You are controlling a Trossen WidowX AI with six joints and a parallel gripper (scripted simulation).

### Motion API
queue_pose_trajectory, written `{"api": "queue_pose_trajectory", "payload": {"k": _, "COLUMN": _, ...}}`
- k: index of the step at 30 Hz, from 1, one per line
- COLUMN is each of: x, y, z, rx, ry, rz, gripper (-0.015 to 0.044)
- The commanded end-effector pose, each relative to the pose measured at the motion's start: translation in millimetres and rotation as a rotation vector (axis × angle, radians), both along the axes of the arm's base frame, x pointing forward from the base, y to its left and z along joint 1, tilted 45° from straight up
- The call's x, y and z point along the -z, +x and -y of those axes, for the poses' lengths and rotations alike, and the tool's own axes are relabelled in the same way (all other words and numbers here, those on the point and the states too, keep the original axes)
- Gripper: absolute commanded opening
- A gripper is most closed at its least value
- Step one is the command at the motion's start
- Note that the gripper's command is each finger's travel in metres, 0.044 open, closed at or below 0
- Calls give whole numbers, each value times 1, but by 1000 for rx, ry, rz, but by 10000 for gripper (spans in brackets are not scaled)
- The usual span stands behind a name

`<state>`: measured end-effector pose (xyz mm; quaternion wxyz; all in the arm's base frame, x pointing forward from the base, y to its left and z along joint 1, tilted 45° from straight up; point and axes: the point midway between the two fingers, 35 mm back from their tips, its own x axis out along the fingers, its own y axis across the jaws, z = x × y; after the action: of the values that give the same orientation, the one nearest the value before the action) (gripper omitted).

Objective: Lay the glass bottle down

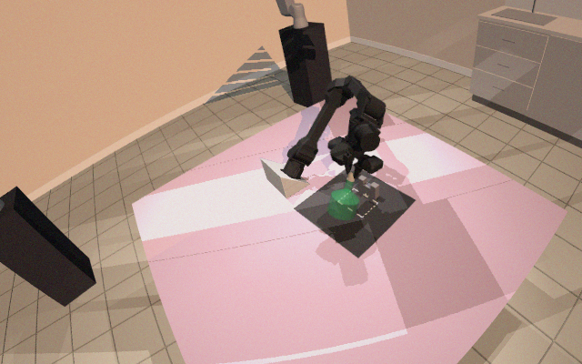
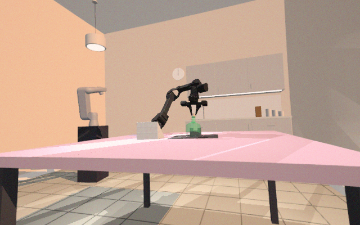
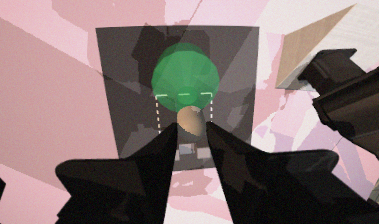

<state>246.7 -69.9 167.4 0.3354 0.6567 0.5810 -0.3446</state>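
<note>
"Pedestal, tall and black (image 1: 36, 250), far left in the top view; next entry to the right?"

"Pale wedge-shaped block (image 1: 274, 176) (image 2: 147, 130) (image 3: 310, 45), on the pink table (image 1: 264, 282) (image 2: 177, 152) (image 3: 35, 115), beside the black arm's lower end"

"And the green glass bottle (image 1: 343, 207) (image 2: 193, 129) (image 3: 185, 75)?"

"Roughly upright over the dark square mat (image 1: 393, 202) (image 2: 212, 136) (image 3: 125, 100), neck up; base contact: cannot tell"

"State of the black two-fingered gripper (image 1: 351, 175) (image 2: 193, 113) (image 3: 192, 125)?"

"Closed on the bottle's tan rounded top (image 1: 350, 176) (image 2: 193, 115) (image 3: 191, 120), fingers pointing down, one on either side"

"Right of the bottle, top view?"

"White dashed outline (image 1: 368, 211) (image 3: 161, 95) on the mat, then the small grey U-shaped rest (image 1: 376, 190) (image 3: 203, 153); bottle not laid down, neck outside the rest"
</note>
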Motion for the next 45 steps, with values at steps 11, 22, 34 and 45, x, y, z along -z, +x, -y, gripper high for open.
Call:
{"api": "queue_pose_trajectory", "payload": {"k": 11, "x": -9, "y": 1, "z": -14, "rx": 2, "ry": -11, "rz": -4, "gripper": 107}}
{"api": "queue_pose_trajectory", "payload": {"k": 22, "x": -14, "y": 1, "z": -22, "rx": 6, "ry": -33, "rz": -12, "gripper": 107}}
{"api": "queue_pose_trajectory", "payload": {"k": 34, "x": -18, "y": 2, "z": -31, "rx": 12, "ry": -58, "rz": -20, "gripper": 107}}
{"api": "queue_pose_trajectory", "payload": {"k": 45, "x": -22, "y": 3, "z": -39, "rx": 18, "ry": -83, "rz": -27, "gripper": 107}}
